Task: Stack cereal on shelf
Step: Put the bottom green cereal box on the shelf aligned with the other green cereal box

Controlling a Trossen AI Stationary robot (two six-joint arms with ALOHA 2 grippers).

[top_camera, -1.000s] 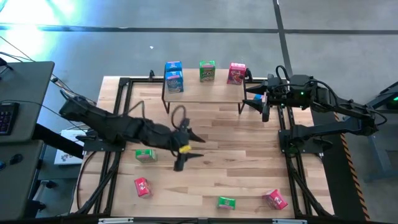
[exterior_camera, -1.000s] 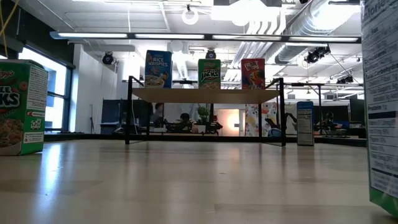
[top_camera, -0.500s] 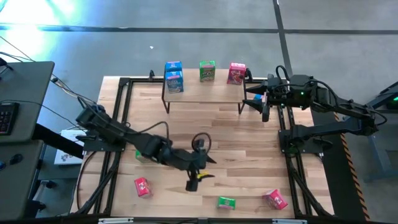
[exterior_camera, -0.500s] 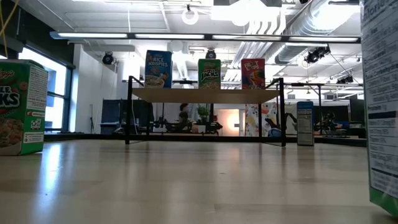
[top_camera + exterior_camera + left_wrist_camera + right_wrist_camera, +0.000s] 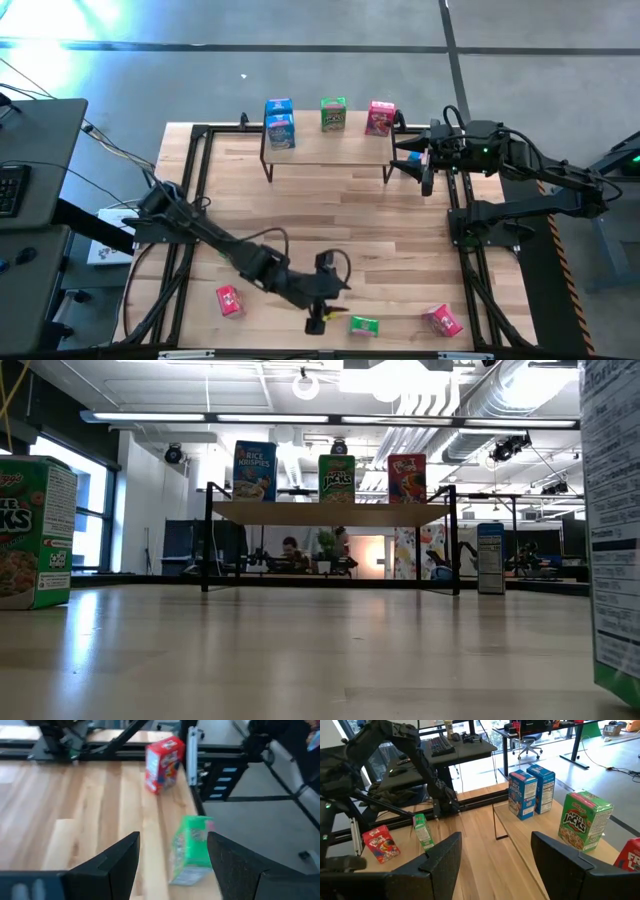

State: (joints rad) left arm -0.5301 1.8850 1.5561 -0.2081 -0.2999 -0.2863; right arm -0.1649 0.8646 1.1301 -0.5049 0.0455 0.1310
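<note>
High view has the left pincer, fingers apart and empty, well above the bench beside a green cereal box near the front edge, well apart from the shelf: reaching step, next it must straddle and close.

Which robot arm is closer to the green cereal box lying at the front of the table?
The left one. The left gripper hangs right beside the green cereal box, jaws open toward it. The right gripper waits far across the table, next to the shelf.
</note>
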